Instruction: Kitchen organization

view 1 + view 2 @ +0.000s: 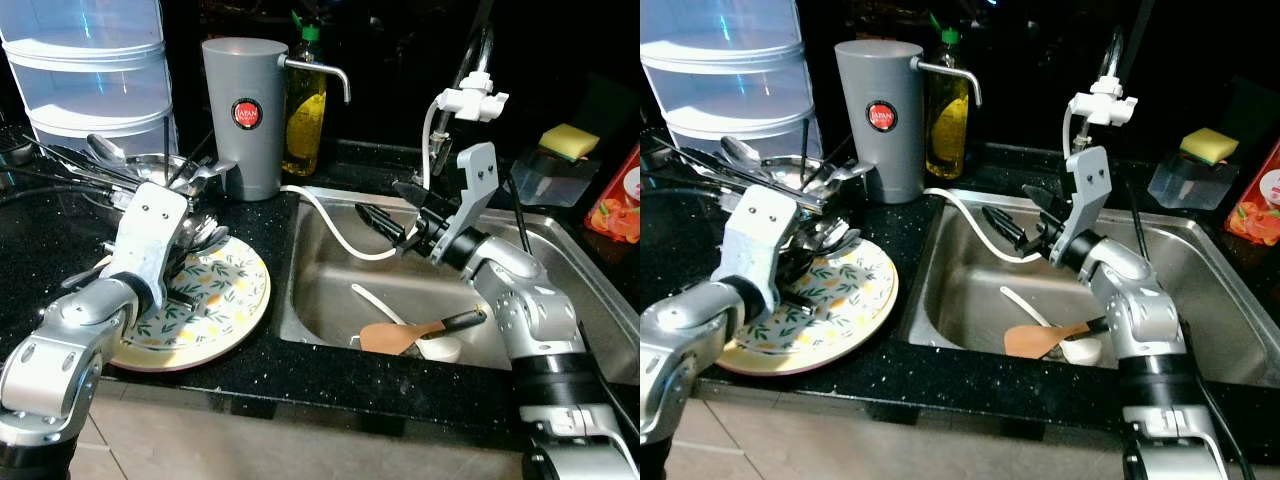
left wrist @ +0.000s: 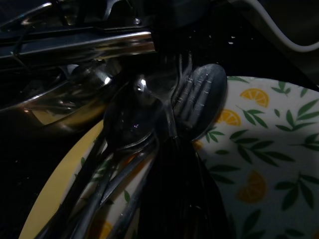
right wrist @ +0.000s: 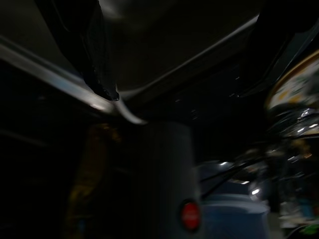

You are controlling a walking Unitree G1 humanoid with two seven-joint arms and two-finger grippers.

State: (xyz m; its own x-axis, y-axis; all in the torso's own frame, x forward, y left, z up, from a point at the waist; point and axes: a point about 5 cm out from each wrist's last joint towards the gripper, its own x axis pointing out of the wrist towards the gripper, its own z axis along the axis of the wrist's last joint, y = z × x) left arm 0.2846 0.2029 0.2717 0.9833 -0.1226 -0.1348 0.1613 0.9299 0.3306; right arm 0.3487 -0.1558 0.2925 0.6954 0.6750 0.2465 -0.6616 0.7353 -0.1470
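A round plate [image 1: 225,305] with a lemon and leaf print lies on the black counter left of the sink. My left gripper [image 1: 195,240] is low over the plate's far edge, shut on a bundle of cutlery [image 2: 164,114], two spoons and a fork, whose heads stick out past the fingers. My right gripper [image 1: 392,207] hovers over the steel sink [image 1: 320,290] near the white hose [image 1: 335,232]. It is open, its two black fingers wide apart with nothing between them. A wooden spatula [image 1: 395,337] and a white spoon [image 1: 375,303] lie in the sink.
A metal bowl with more utensils [image 1: 140,170] sits behind the plate. A tall grey water filter and a soap bottle [image 1: 305,105] stand at the back. Stacked clear containers [image 1: 90,70] fill the back left. The faucet [image 1: 470,100], a sponge [image 1: 568,140] and red packaging [image 1: 620,205] are on the right.
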